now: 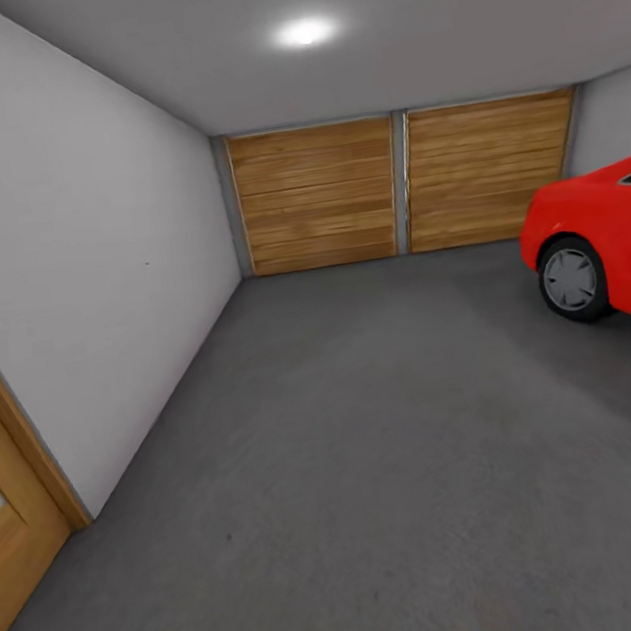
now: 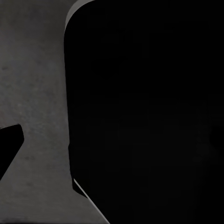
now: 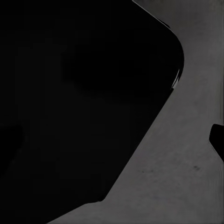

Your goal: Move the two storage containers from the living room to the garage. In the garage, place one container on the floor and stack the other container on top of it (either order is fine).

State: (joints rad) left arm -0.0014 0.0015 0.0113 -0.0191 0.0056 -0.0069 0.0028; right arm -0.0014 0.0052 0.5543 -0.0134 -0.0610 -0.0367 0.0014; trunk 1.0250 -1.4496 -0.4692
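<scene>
I look into the garage [image 1: 339, 201]: dark grey concrete floor [image 1: 379, 468] runs ahead to two wood-panelled garage doors [image 1: 407, 182] set side by side in the far wall. A round ceiling light [image 1: 305, 31] glows above. At my right stands a red car [image 1: 612, 236], one wheel [image 1: 572, 279] showing. At my left, a plain pale wall [image 1: 96, 267] and the edge of a wooden door [image 1: 6, 513].

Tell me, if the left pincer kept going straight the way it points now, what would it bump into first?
Probably the grey concrete floor, which the left wrist view shows ahead beside a large black shape, likely part of the robot itself. Depth is hard to judge, so that dark body might come first.
</scene>
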